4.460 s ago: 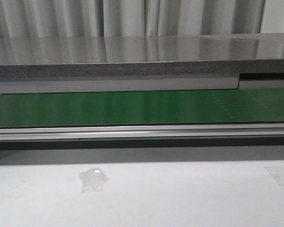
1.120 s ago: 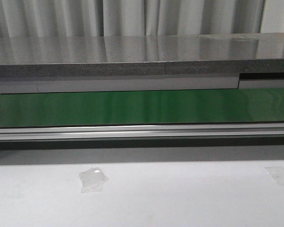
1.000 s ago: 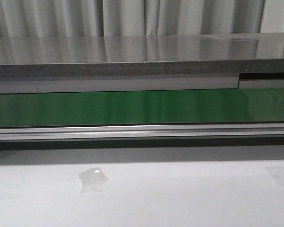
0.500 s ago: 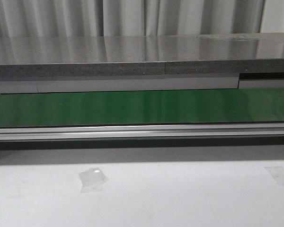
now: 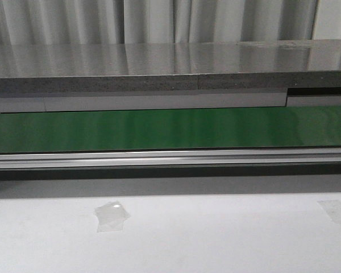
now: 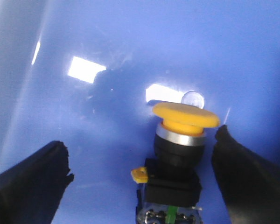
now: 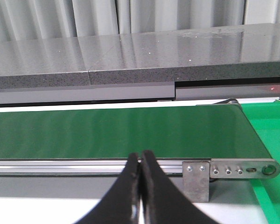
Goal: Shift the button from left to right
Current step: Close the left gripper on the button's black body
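Yellow-capped button (image 6: 179, 154), dark body, maybe upright btwn spread left tool (image 6: 140, 182); right tool (image 7: 141, 186) closed.

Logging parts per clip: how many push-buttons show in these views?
1. The button lies on a blue surface between the open left gripper fingers, untouched. None on the green belt; others could be out of frame.

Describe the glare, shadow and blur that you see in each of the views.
Left wrist view: bright patches of glare on the blue surface, a soft shadow behind the button, blurred dark fingers. Front view: the green belt is smeared, the grey slab reflects curtains. Right wrist view: sharp except for the blurred dark fingers.
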